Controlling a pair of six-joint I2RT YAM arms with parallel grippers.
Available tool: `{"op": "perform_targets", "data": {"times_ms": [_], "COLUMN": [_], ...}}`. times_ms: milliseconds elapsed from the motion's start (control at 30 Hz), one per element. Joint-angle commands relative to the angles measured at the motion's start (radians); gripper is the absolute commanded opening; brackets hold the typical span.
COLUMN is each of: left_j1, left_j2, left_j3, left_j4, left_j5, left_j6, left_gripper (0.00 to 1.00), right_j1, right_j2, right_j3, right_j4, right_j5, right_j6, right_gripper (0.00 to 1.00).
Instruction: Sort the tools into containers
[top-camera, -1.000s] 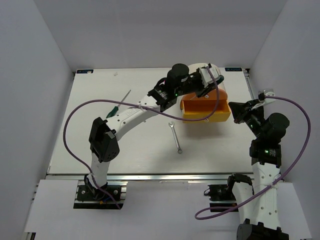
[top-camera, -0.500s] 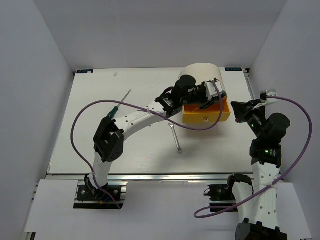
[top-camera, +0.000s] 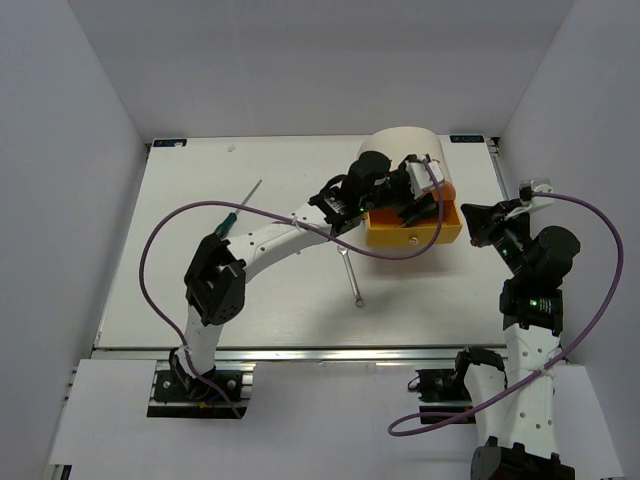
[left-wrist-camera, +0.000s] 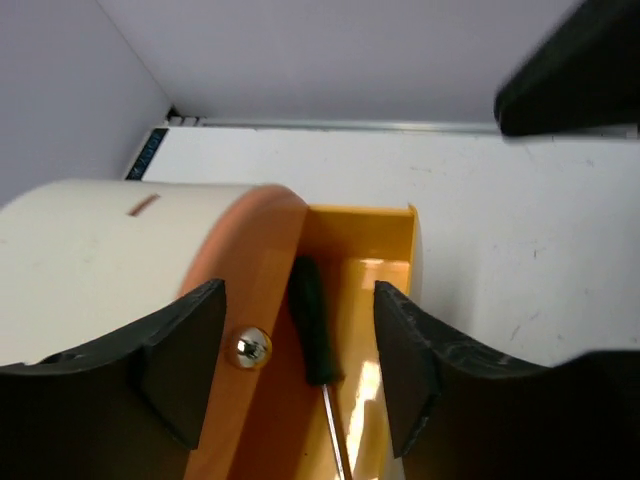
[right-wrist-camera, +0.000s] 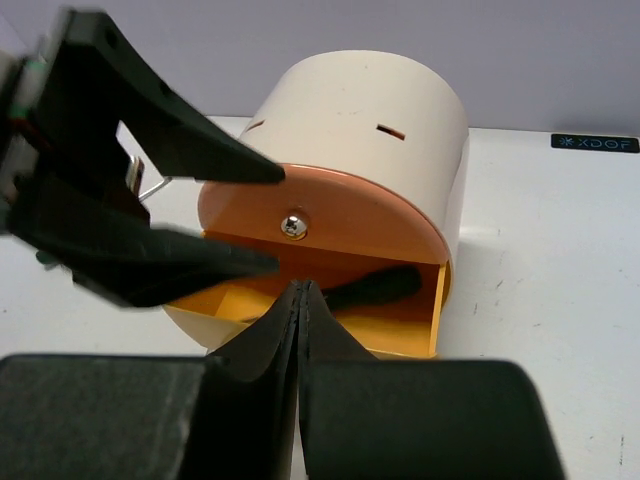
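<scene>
Left gripper (left-wrist-camera: 300, 292) hung over the open orange drawer (left-wrist-camera: 385, 240) of the beige drum box (right-wrist-camera: 360, 110), jaws apart, gripping nothing. One green-handled screwdriver (left-wrist-camera: 310, 330) lay in the drawer just behind its rounded front. Right gripper (right-wrist-camera: 300, 300) sat pinched together just right of the box, empty. Second screwdriver (top-camera: 232, 215) and the wrench (top-camera: 351, 275) lay on the table (top-camera: 420, 300), well apart. Only readable print: "XDOF" sticker (right-wrist-camera: 597, 142) at the table's far edge.
</scene>
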Motion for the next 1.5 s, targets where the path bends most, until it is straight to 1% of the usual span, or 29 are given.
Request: {"op": "perform_targets", "data": {"times_ms": [0,33,67,100,133,167,200,233,267,300,333,367,400,433,467,500,533,567,600,633,667,733,800,867,900,1100,1200,1267,1467], "left_j1": [-0.004,-0.004,-0.003,0.002,0.009,0.02,0.07,0.112,0.168,0.294,0.356,0.417,0.519,0.561,0.597,0.658,0.675,0.681,0.683,0.686,0.7,0.71,0.717,0.717,0.717,0.727,0.735,0.741,0.761], "left_j2": [-0.114,-0.126,-0.143,-0.184,-0.21,-0.238,-0.297,-0.325,-0.354,-0.382,-0.449,-0.488,-0.529,-0.604,-0.637,-0.661,-0.675,-0.683,-0.675,-0.66,-0.608,-0.548,-0.484,-0.459,-0.435,-0.352,-0.348,-0.347,-0.281], "left_j3": [0.09,0.093,0.093,0.081,0.067,0.049,0.006,-0.014,-0.036,-0.098,-0.147,-0.209,-0.272,-0.369,-0.407,-0.433,-0.455,-0.458,-0.462,-0.462,-0.453,-0.435,-0.438,-0.465,-0.472,-0.524,-0.574,-0.602,-0.637], "left_j4": [0.012,0.015,0.014,0.011,0.009,-0.03,-0.064,-0.106,-0.22,-0.279,-0.32,-0.353,-0.361,-0.382,-0.426,-0.445,-0.468,-0.517,-0.538,-0.596,-0.633,-0.719,-0.717,-0.662,-0.639,-0.519,-0.436,-0.375,-0.269], "left_j5": [-0.074,-0.112,-0.163,-0.218,-0.358,-0.429,-0.482,-0.5,-0.47,-0.432,-0.356,-0.317,-0.271,-0.275,-0.298,-0.3,-0.342,-0.412,-0.434,-0.45,-0.442,-0.445,-0.433,-0.441,-0.474,-0.534,-0.524,-0.484,-0.459], "left_j6": [-0.03,-0.066,-0.087,-0.113,-0.153,-0.275,-0.349,-0.448,-0.635,-0.717,-0.794,-0.887,-0.914,-0.943,-0.963,-0.942,-0.899,-0.77,-0.693,-0.567,-0.505,-0.396,-0.347,-0.284,-0.278,-0.181,-0.135,-0.101,-0.101], "left_gripper": [0.66,0.49,0.38,0.26,0.17,0.06,0.04,0.04,0.05,0.16,0.28,0.4,0.56,0.63,0.69,0.78,0.82,0.87,0.9,0.93,0.94,0.93,0.89,0.89,0.89,0.9,0.9,0.9,0.9], "right_j1": [-0.005,-0.006,-0.006,-0.005,-0.005,-0.005,-0.003,0.0,0.023,0.04,0.059,0.11,0.141,0.174,0.214,0.251,0.262,0.279,0.285,0.293,0.296,0.299,0.299,0.299,0.299,0.297,0.297,0.297,0.299], "right_j2": [-0.004,-0.003,-0.001,0.004,0.011,0.036,0.049,0.066,0.101,0.121,0.146,0.199,0.224,0.249,0.288,0.304,0.318,0.336,0.341,0.35,0.352,0.352,0.347,0.33,0.324,0.267,0.248,0.24,0.238], "right_j3": [-0.009,-0.008,-0.008,-0.003,0.003,0.023,0.032,0.04,0.061,0.082,0.115,0.156,0.235,0.269,0.296,0.323,0.33,0.331,0.328,0.317,0.311,0.287,0.273,0.25,0.241,0.176,0.152,0.142,0.13], "right_j4": [0.027,0.034,0.043,0.048,0.048,0.034,0.033,0.031,0.021,-0.013,-0.083,-0.268,-0.345,-0.396,-0.433,-0.461,-0.458,-0.443,-0.396,-0.371,-0.349,-0.297,-0.292,-0.299,-0.302,-0.312,-0.314,-0.309,-0.308], "right_j5": [-0.049,-0.112,-0.161,-0.237,-0.326,-0.523,-0.622,-0.704,-0.789,-0.801,-0.801,-0.772,-0.743,-0.711,-0.663,-0.655,-0.652,-0.652,-0.651,-0.654,-0.651,-0.642,-0.632,-0.619,-0.614,-0.596,-0.586,-0.583,-0.576], "right_j6": [-0.03,-0.045,-0.063,-0.118,-0.161,-0.2,-0.285,-0.309,-0.326,-0.399,-0.48,-0.58,-0.672,-0.782,-0.813,-0.827,-0.814,-0.789,-0.762,-0.736,-0.688,-0.653,-0.639,-0.639,-0.643,-0.645,-0.63,-0.614,-0.596], "right_gripper": [0.0,0.02,0.13,0.26,0.37,0.57,0.67,0.78,0.87,0.88,0.89,0.89,0.89,0.89,0.89,0.89,0.89,0.88,0.88,0.88,0.88,0.87,0.87,0.87,0.86,0.87,0.87,0.88,0.88]}}
